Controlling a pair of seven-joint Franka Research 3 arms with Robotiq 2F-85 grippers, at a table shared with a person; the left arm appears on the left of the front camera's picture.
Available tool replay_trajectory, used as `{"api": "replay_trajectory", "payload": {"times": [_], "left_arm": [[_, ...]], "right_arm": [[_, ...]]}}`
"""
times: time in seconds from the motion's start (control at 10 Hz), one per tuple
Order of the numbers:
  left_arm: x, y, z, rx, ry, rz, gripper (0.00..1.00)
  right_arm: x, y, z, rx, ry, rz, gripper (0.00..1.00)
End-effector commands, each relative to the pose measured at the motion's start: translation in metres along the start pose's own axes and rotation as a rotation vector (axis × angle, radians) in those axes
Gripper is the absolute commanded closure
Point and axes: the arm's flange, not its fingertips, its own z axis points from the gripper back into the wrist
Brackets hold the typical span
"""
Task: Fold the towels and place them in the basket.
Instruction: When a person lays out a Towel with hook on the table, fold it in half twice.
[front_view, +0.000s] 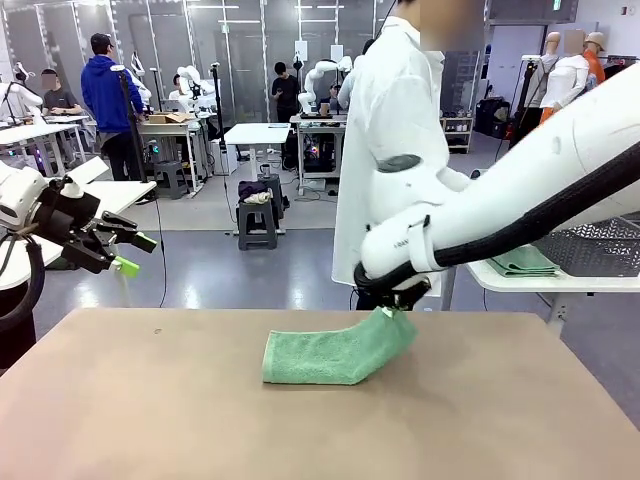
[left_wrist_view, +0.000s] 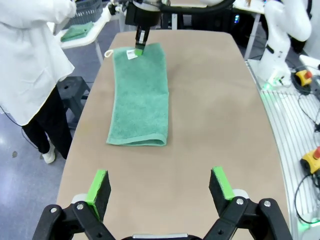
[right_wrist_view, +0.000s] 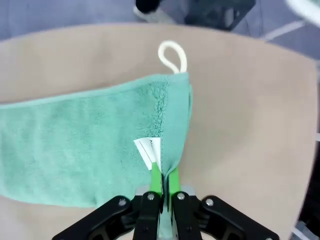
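Mint towel (front_view: 330, 355), corner clamped in right gripper (right_wrist_view: 164, 179); left gripper (front_view: 136, 254) apart, person (front_view: 385, 120) beyond.

I see a mint-green terry towel (front_view: 335, 352) with a white loop (right_wrist_view: 173, 56) and white label (right_wrist_view: 149, 150) on my plain tan table (front_view: 150, 420); the perforated basket (front_view: 600, 252) is dark grey.

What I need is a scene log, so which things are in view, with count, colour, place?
towel: one, mint green, on the table, one end lifted
loop: one, white, at the towel's corner
label: one, white, near the pinched edge
second towel: one, pale green, folded on the side table
basket: one, dark grey mesh, beside the second towel
table: one, brown, in front
side table: one, white, far right
person: one, white coat, far side
left gripper: one, open, raised left of the table
right gripper: one, shut on the towel's end
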Motion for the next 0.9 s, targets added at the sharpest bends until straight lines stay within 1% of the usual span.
{"api": "replay_trajectory", "payload": {"times": [0.0,0.2,0.3,0.5,0.8], "left_arm": [[0.001,0.000,0.001,0.002,0.000,-0.017,0.00],[0.001,0.000,0.001,0.002,0.000,-0.017,0.00],[0.001,0.000,0.001,0.002,0.000,-0.017,0.00],[0.001,0.000,0.001,0.002,0.000,-0.017,0.00],[0.001,0.000,0.001,0.002,0.000,-0.017,0.00]], "right_arm": [[0.028,0.073,-0.005,-0.089,0.025,-0.002,1.00],[0.034,0.135,-0.018,-0.080,0.080,0.019,1.00],[0.033,0.158,-0.026,-0.059,0.091,0.015,1.00],[0.026,0.184,-0.033,-0.022,0.107,0.023,1.00],[0.011,0.202,-0.024,0.032,0.113,0.057,1.00]]}}
